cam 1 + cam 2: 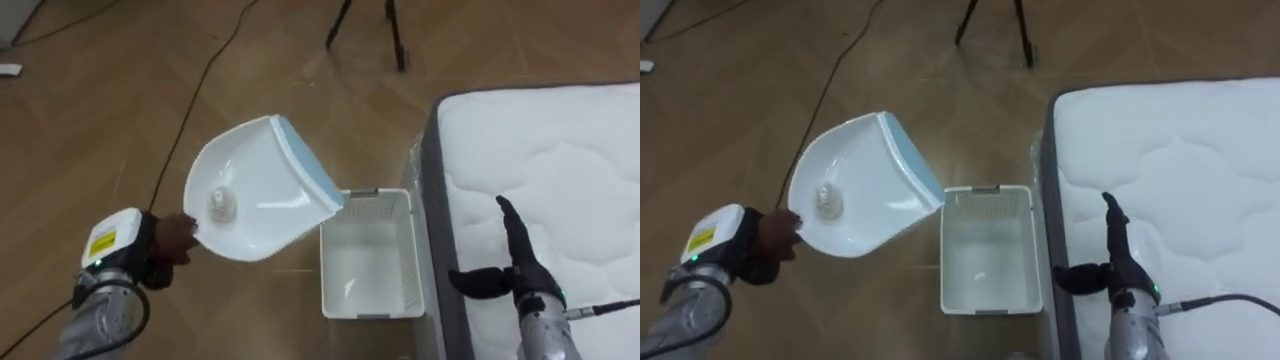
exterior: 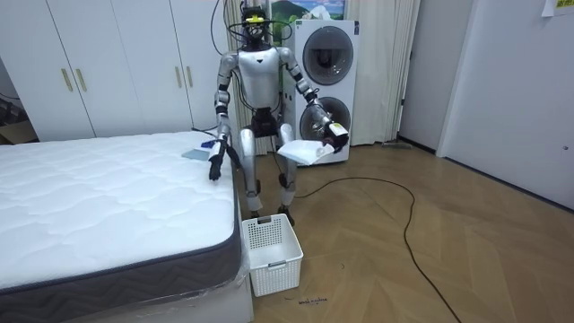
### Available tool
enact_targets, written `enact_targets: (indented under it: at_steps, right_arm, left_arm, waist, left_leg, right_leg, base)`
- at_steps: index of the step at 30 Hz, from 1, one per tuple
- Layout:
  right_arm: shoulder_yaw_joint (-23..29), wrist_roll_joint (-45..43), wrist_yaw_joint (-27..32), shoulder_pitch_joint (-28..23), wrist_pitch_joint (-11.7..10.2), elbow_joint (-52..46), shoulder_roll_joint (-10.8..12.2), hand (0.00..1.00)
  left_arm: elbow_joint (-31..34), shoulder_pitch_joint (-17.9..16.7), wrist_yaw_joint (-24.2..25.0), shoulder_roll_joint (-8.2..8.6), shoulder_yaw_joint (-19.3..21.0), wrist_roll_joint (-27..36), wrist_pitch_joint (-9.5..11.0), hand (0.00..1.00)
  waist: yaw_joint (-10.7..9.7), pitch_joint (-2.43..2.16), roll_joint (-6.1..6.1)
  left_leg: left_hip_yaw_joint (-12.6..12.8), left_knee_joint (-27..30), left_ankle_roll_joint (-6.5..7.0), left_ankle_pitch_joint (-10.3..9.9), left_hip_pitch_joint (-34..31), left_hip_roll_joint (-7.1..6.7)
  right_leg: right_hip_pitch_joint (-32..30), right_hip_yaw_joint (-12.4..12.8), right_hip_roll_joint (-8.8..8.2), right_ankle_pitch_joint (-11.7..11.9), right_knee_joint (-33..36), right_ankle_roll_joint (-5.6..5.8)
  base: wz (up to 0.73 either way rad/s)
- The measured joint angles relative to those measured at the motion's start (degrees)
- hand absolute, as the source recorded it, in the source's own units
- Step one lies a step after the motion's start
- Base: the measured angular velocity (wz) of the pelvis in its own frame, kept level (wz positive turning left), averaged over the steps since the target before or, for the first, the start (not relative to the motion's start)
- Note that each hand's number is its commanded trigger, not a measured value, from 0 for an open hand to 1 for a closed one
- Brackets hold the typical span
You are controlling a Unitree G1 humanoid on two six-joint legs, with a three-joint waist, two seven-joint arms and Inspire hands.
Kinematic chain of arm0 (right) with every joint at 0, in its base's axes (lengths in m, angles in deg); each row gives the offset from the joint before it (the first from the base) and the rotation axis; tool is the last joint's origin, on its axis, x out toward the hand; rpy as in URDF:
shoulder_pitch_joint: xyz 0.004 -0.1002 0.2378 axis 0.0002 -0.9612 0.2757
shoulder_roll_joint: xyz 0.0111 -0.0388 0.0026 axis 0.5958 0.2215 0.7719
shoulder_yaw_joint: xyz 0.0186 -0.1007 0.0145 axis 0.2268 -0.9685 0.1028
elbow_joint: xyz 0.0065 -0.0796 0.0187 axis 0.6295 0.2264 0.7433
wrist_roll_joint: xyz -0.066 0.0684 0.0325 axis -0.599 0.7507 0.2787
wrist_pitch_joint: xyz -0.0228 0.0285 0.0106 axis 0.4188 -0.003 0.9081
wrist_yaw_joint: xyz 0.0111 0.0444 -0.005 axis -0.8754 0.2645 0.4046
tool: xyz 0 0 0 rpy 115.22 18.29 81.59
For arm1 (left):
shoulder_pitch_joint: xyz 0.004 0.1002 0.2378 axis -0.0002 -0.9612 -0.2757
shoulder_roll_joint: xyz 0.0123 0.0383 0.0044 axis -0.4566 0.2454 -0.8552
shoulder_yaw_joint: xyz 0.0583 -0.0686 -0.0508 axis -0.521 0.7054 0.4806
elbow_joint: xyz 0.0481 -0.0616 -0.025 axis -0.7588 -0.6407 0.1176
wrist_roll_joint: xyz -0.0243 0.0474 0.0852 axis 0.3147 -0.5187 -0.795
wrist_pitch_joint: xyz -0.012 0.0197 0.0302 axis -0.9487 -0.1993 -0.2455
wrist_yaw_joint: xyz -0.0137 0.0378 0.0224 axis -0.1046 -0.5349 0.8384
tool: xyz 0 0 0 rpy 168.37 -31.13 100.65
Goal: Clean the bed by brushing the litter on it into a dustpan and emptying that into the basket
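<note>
Wooden floor [image 1: 100, 120] filled the upper left. At centre our left hand [image 1: 170, 240] clamped the handle of the dustpan [image 1: 262, 190], and we tilted it toward the basket [image 1: 378, 193] below, presumably to shed the small wad [image 1: 222, 205] inside. Lower right, our right hand [image 1: 515, 265] hung straight-fingered over the mattress [image 1: 560, 150].

Head eyes look down (close); room camera faces robot; all share bed [image 1: 560, 170], basket [image 1: 370, 193].

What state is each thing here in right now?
dustpan: held up beside the basket, a crumpled scrap lying in it
left robot hand: shut on the dustpan's handle
right robot hand: open, over the mattress
basket: upright on the floor
mattress: bare
stacked washing machines: doors shut
</note>
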Motion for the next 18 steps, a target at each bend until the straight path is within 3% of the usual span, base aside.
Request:
enact_targets:
  at_steps: [4,6,10,12,15,18]
  right_arm:
    - [-0.23,-0.17,-0.56,-0.10,0.13,1.08,-0.19,0.00]
    - [-0.41,-0.21,-0.27,-0.08,0.10,0.53,-0.65,0.00]
    - [-1.25,-0.69,0.01,-0.31,0.07,-1.37,-2.49,0.00]
    - [-1.25,-1.50,0.07,-0.30,0.16,-2.06,-3.11,0.00]
    - [-1.56,-1.71,0.79,-0.13,0.15,-3.26,-3.91,0.00]
    - [-2.53,-2.22,1.09,0.48,0.02,-3.90,-4.07,0.00]
  left_arm:
    - [-0.77,4.83,-0.01,-2.71,-2.00,-5.40,-0.23,1.00]
    - [-2.43,7.40,-0.03,-4.48,-3.83,-7.20,-0.51,1.00]
    - [-3.30,9.10,0.02,-7.19,-7.02,-11.13,-1.92,1.00]
    - [-3.29,9.96,0.24,-8.84,-9.55,-14.65,-2.60,1.00]
    - [-3.23,10.38,1.52,-9.61,-11.50,-17.36,-3.69,1.00]
    - [-3.26,11.12,2.61,-10.53,-14.86,-19.00,-4.83,1.00]
  waist:
    - [-1.01,0.29,1.83]
    - [-1.45,0.29,2.84]
    - [-2.86,0.28,4.68]
    - [-3.90,0.27,6.00]
    - [-4.97,0.27,7.25]
    - [-5.71,0.30,7.65]
  left_leg:
    - [2.00,1.18,0.63,0.00,-2.30,0.42]
    - [2.44,1.25,1.04,0.05,-3.13,-0.16]
    - [4.63,1.65,1.30,0.10,-4.31,-0.02]
    - [6.51,1.42,2.41,-0.09,-4.68,0.04]
    - [9.08,1.02,3.32,-0.17,-4.94,-0.13]
    - [10.18,0.76,3.46,-0.17,-4.93,-0.12]
  right_leg:
    - [-1.54,-0.99,-0.77,-0.45,0.62,0.15]
    - [-2.98,-0.90,-1.89,-0.77,2.15,0.37]
    - [-4.17,-0.44,-2.47,-1.08,2.66,0.80]
    - [-4.94,-0.39,-3.11,-1.49,3.59,1.23]
    - [-6.61,0.85,-4.04,-1.91,5.20,1.81]
    - [-7.41,1.87,-4.09,-1.95,5.74,1.88]
  base:
    - [0.20]
    - [0.00]
    - [0.01]
    - [0.10]
    - [0.00]
    - [-0.14]
